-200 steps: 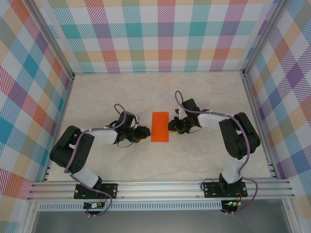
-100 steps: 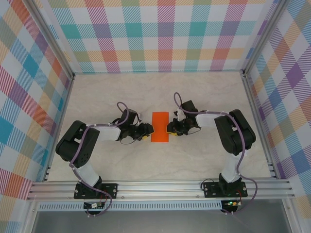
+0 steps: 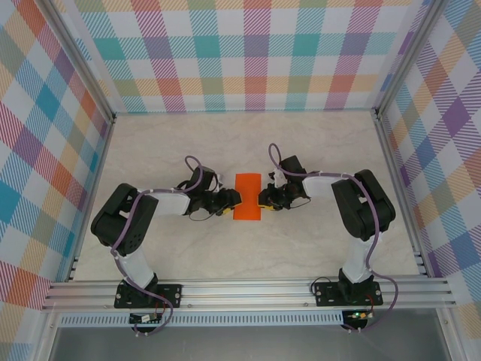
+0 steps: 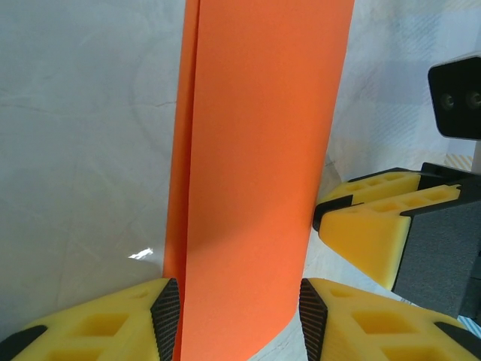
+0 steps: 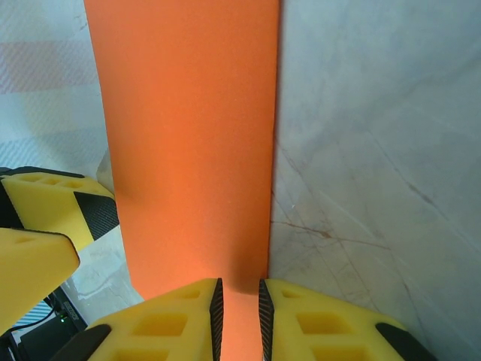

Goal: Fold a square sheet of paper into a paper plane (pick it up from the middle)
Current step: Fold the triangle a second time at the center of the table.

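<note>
Starting from the table (image 3: 323, 150), note that the sheet (image 3: 248, 197) lies flat at its centre, folded into a narrow strip running away from the near edge. The left gripper (image 3: 230, 206) stands at the strip's left edge with its fingers apart; in the left wrist view the strip runs between the two pads (image 4: 165, 320). The right gripper (image 3: 263, 201) stands at the right edge, its fingers drawn nearly together with a thin slot over the orange edge; whether they pinch it cannot be told. The lower layer peeks out along one long side, so the fold sits slightly off. Risk: a pad dragging the top layer alone would likely shear the layers further or reopen the fold, and opposing pulls could buckle or tear the thin paper.
</note>
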